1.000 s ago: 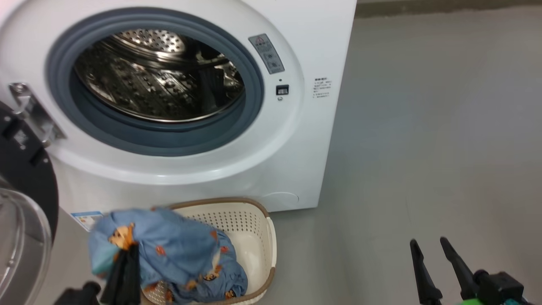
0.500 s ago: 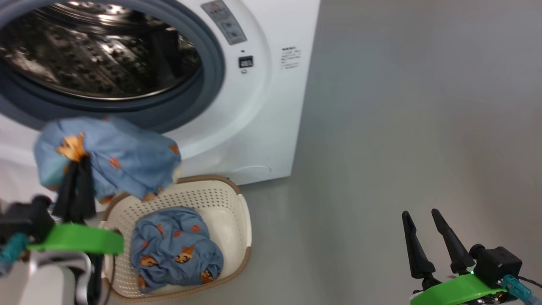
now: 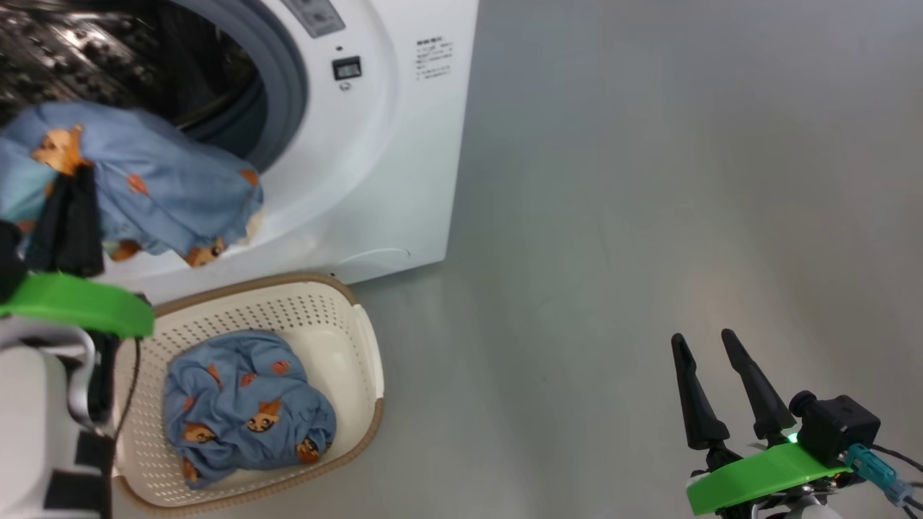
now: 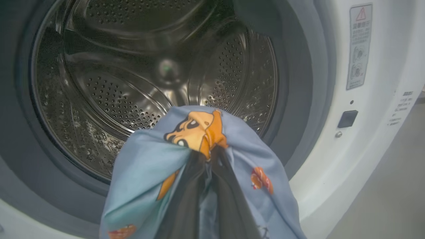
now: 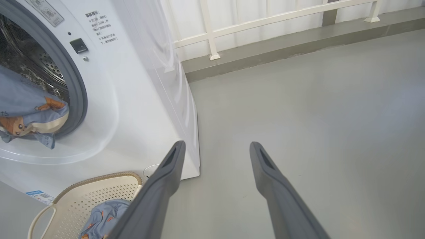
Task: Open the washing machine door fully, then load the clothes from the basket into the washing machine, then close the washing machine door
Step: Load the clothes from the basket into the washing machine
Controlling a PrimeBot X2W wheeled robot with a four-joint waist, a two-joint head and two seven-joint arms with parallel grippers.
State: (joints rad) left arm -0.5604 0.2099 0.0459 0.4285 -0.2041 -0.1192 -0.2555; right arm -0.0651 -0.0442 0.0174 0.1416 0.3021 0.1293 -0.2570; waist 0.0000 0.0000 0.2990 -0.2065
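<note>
Smooth grey floor [image 3: 649, 180], perforated drum [image 4: 109, 99], perforated basket [image 3: 288, 310]

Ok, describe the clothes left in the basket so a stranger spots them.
Find the big white washing machine; on the floor before it sits a cream perforated basket. The crumpled blue bundle with orange figures lies inside it, while its lookalike hangs from the left gripper at the drum.

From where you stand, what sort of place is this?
Probably a laundry corner or balcony: a white front-loading washing machine, a basket of clothes on grey floor, a white railing beyond.
</note>
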